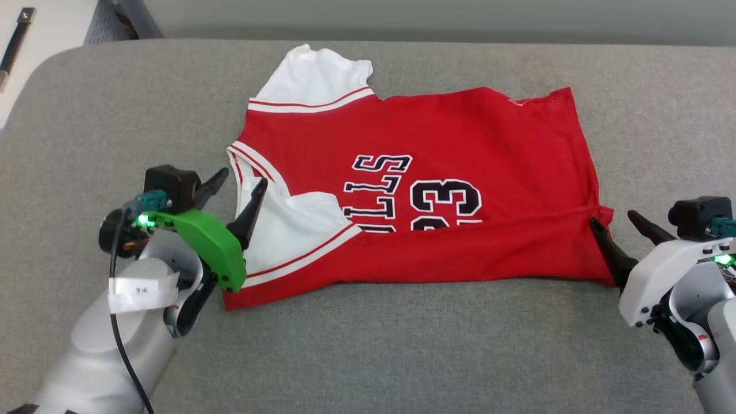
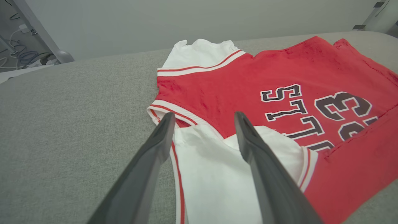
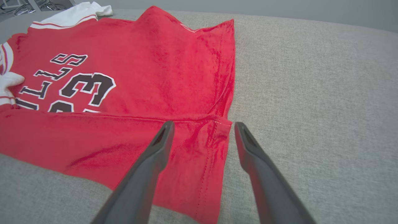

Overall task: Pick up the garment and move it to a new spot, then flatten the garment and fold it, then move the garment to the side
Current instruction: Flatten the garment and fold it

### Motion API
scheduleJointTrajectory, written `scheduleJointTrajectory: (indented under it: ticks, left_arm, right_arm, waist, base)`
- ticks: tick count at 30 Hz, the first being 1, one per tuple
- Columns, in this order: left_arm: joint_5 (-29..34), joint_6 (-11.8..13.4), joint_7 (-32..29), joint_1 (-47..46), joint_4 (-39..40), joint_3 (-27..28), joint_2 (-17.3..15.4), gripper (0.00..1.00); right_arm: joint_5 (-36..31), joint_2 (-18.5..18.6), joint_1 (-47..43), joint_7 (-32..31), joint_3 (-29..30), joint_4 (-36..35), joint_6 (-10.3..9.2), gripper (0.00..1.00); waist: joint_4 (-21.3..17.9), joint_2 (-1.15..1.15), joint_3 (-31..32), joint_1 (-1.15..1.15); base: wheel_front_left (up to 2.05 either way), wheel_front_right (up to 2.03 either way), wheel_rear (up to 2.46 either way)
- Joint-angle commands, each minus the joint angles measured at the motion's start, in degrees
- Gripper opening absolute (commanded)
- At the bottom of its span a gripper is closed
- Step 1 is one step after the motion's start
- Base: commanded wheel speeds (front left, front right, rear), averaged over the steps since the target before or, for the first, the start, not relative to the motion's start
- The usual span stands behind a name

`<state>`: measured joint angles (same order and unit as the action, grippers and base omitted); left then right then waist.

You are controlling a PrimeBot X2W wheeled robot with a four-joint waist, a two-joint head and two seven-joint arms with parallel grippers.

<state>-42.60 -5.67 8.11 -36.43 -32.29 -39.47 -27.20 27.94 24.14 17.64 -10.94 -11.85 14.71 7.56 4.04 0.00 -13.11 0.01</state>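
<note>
While 2 pincers gape, 1 garment lies part-folded.

Head view: high, facing forward and down; whole red thin-fabric jersey with white sleeves on grey woven-fabric surface in frame. Left wrist view: low, close, at jersey's collar end. Right wrist view: low, close, at hem end. All three share black white-edged "23" print.

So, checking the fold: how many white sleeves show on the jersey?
2. The far sleeve lies flat at the far edge of the garment; the near sleeve is folded onto the red front, by the left gripper.
</note>
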Motion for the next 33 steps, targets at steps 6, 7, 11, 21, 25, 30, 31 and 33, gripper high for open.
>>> scheduleJointTrajectory:
  ticks: [6,7,11,21,25,30,31,33]
  left_arm:
    - [-4.97,5.02,0.73,7.95,6.01,2.53,2.16,1.00]
    - [-5.64,5.80,0.60,9.16,7.05,2.84,2.30,1.00]
    - [-7.14,10.14,-0.64,14.53,11.93,3.54,1.60,1.00]
    - [-5.30,21.83,-13.33,22.52,24.96,0.51,-5.93,1.00]
    - [-4.95,25.40,-16.73,22.24,26.06,0.41,-6.72,1.00]
    - [-4.83,27.83,-19.20,21.05,24.58,0.75,-7.29,1.00]
    - [-4.71,28.08,-19.15,20.77,24.10,0.87,-7.29,1.00]
    - [-4.90,28.34,-18.67,20.31,23.09,1.39,-6.94,1.00]
  right_arm:
    - [-3.89,0.73,-5.76,-1.60,1.50,-6.18,-0.08,1.00]
    - [-4.38,0.63,-6.58,-2.00,1.78,-6.95,-0.08,1.00]
    - [-5.93,-0.55,-10.19,-4.77,3.51,-10.24,-0.08,1.00]
    - [-8.19,-4.72,-16.42,-18.23,9.69,-20.58,-0.08,1.00]
    - [-8.86,-5.23,-16.43,-20.51,10.57,-23.61,-0.08,1.00]
    - [-9.44,-5.58,-15.65,-21.61,10.56,-25.62,-0.08,1.00]
    - [-9.49,-5.61,-15.48,-21.65,10.53,-25.77,-0.08,1.00]
    - [-9.61,-5.68,-15.17,-21.69,10.49,-26.06,-0.08,1.00]
  waist:
    - [1.72,0.00,6.41,-0.01]
    - [1.71,0.00,6.78,-0.01]
    - [1.52,0.00,7.74,-0.01]
    - [0.05,0.00,5.42,-0.01]
    - [-0.57,0.00,3.15,-0.01]
    - [-1.54,0.00,0.27,-0.01]
    - [-1.69,0.00,-0.09,-0.01]
    - [-2.04,0.00,-0.96,-0.01]
  base:
    - [0.00,0.00,0.00]
    - [0.00,0.00,0.00]
    - [0.00,0.00,0.00]
    - [0.00,0.00,0.00]
    - [0.00,0.00,0.00]
    - [0.00,0.00,0.00]
    - [0.00,0.00,0.00]
    - [0.00,0.00,0.00]
